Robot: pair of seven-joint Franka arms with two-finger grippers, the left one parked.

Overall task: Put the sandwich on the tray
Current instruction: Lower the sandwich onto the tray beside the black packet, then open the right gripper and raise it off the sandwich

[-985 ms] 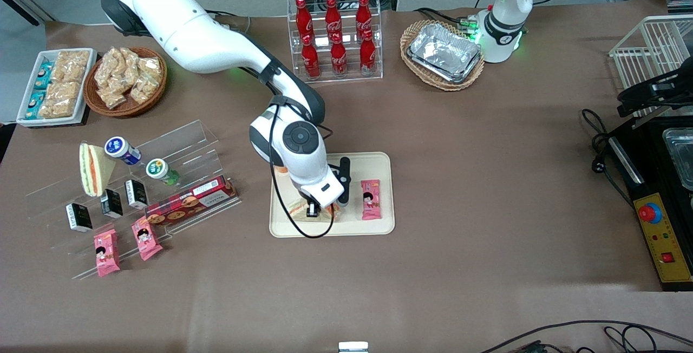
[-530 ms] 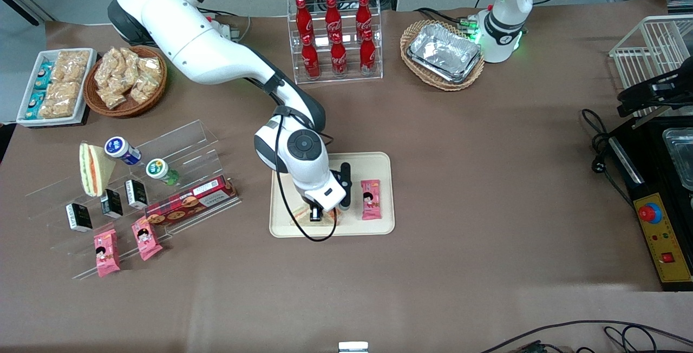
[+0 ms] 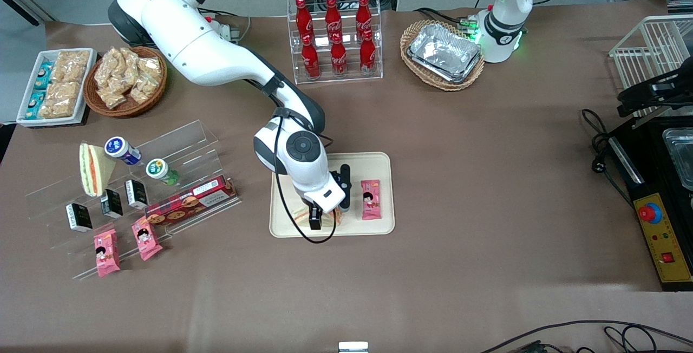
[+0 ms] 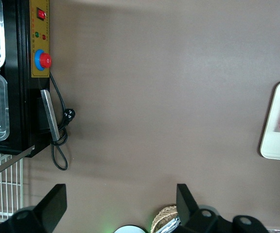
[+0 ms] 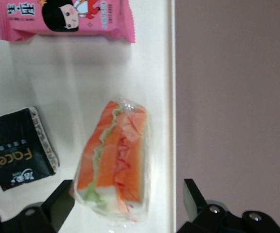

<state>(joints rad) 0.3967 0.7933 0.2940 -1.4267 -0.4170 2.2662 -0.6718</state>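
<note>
The sandwich (image 5: 113, 160), a wrapped wedge with orange-red and green filling showing, lies on the cream tray (image 5: 57, 73) close to its rim. In the front view the sandwich (image 3: 299, 213) peeks out from under the wrist, on the part of the tray (image 3: 373, 169) nearest the front camera. My right gripper (image 5: 126, 194) hovers just over it, open, with one finger on each side and a gap to the wrap at one finger. In the front view the gripper (image 3: 316, 219) is over the tray's near edge.
A pink snack packet (image 3: 371, 198) and a black packet (image 5: 18, 148) also lie on the tray. A second, greener sandwich wedge (image 3: 93, 168) leans on the acrylic rack (image 3: 178, 142) toward the end away from the tray. A cola bottle rack (image 3: 335, 39) and a foil-tray basket (image 3: 443, 54) stand farther from the camera.
The wrist came down toward the tray with the sandwich over the first half second. Since then it has barely shifted, and the sandwich rests on the tray.
</note>
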